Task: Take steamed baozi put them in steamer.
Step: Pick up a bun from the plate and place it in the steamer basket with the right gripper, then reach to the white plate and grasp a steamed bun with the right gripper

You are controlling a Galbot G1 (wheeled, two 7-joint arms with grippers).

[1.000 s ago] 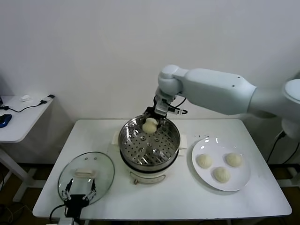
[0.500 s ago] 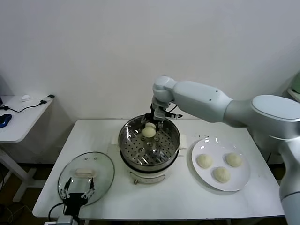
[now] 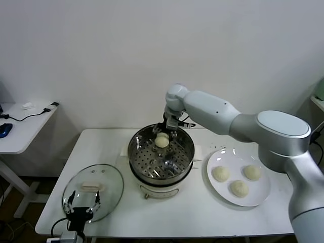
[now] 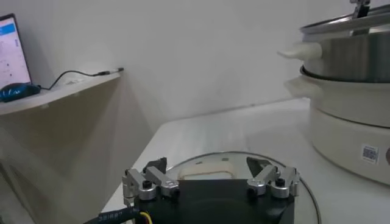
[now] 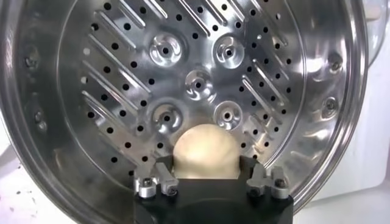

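Fingers of the right gripper are standing spread apart, one on each side of a baozi that is sitting on the perforated tray at the far side of the steamer; whether the pads are touching the dough cannot be told from either view. Working outward, the right arm is reaching from the right across the far rim of the pot, wrist pointing down into it. The left gripper is hanging low at the near left, over the glass lid lying flat on the table, with its fingers wide apart and holding nothing. Three more baozi are waiting on the white plate to the right of the steamer, well apart from it. One of four buns is judged to be placed, so the task is standing at an early stage. Risks from here: soft dough may be sticking to a pad, so a quick lift could be dragging the bun up or rolling it off its spot; the fingers are sitting close to the pot wall, so a sideways exit could be clipping the rim and shifting the steamer; and the bun is lying near the wall, which is leaving the middle free for the rest, but a careless second drop could be landing on it. Writing: a small square label is showing on the steamer's white base, too small to read; no brand is legible.
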